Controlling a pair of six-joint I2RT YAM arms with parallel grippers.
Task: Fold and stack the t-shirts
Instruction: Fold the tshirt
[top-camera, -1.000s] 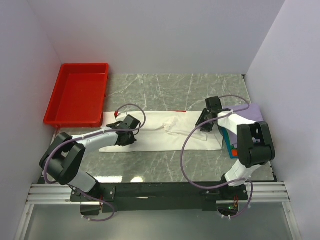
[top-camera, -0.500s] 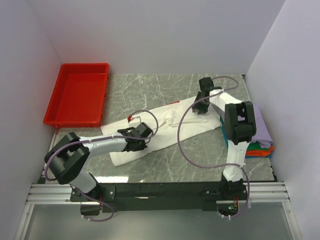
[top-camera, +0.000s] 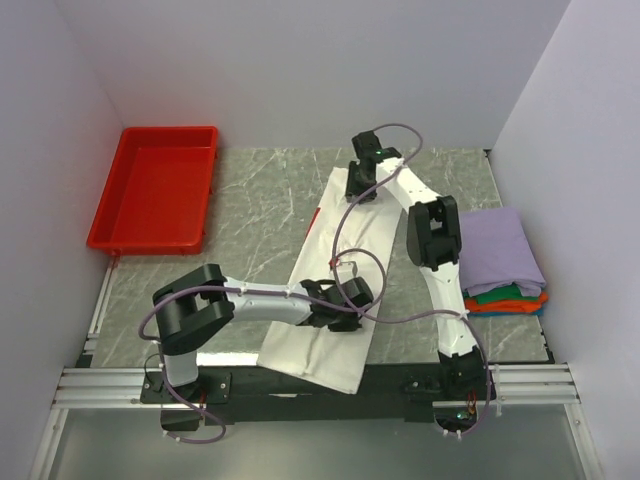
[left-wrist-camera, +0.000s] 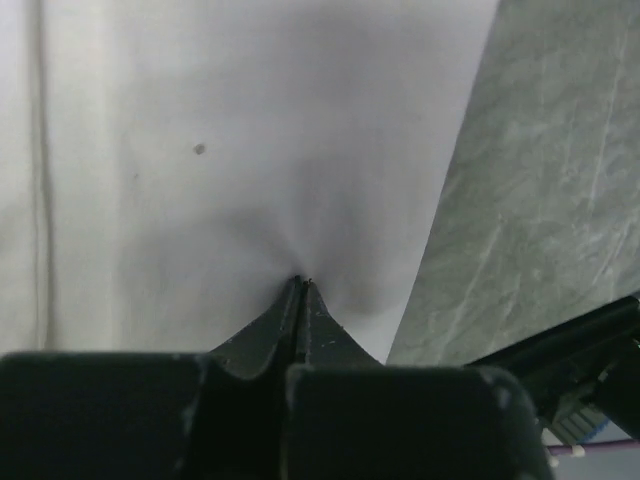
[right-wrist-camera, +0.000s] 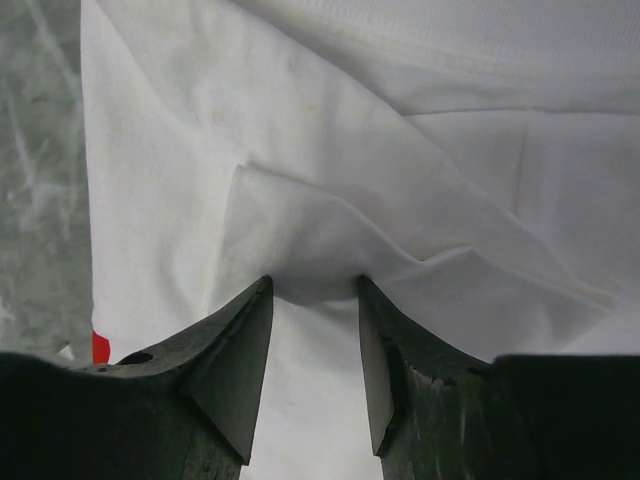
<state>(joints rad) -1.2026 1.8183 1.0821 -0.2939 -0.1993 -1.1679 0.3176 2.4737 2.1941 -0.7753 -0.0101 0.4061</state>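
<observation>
The large white t-shirt (top-camera: 340, 240) lies as a long folded strip, from the far middle of the table down to the near edge. A sliver of its red print (right-wrist-camera: 100, 347) shows at one side. My left gripper (top-camera: 345, 297) is shut on the cloth near the strip's near end; in the left wrist view the cloth (left-wrist-camera: 250, 150) puckers at the closed tips (left-wrist-camera: 302, 280). My right gripper (top-camera: 360, 188) is at the far end, its jaws partly apart with a bunched fold of the shirt (right-wrist-camera: 330, 180) caught between the tips (right-wrist-camera: 315, 285). Folded lavender (top-camera: 500, 245), green (top-camera: 490, 293) and orange (top-camera: 508, 303) t-shirts are stacked at the right.
The red tray (top-camera: 160, 190) sits at the far left against the wall. White walls close in the table on three sides. The shirt's near end hangs over the front rail (top-camera: 250, 380).
Both grippers have swung the white strip from lying left-to-right to lying far-to-near. The right gripper moved to the far middle, the left one toward the near middle. The stack now shows fully.
</observation>
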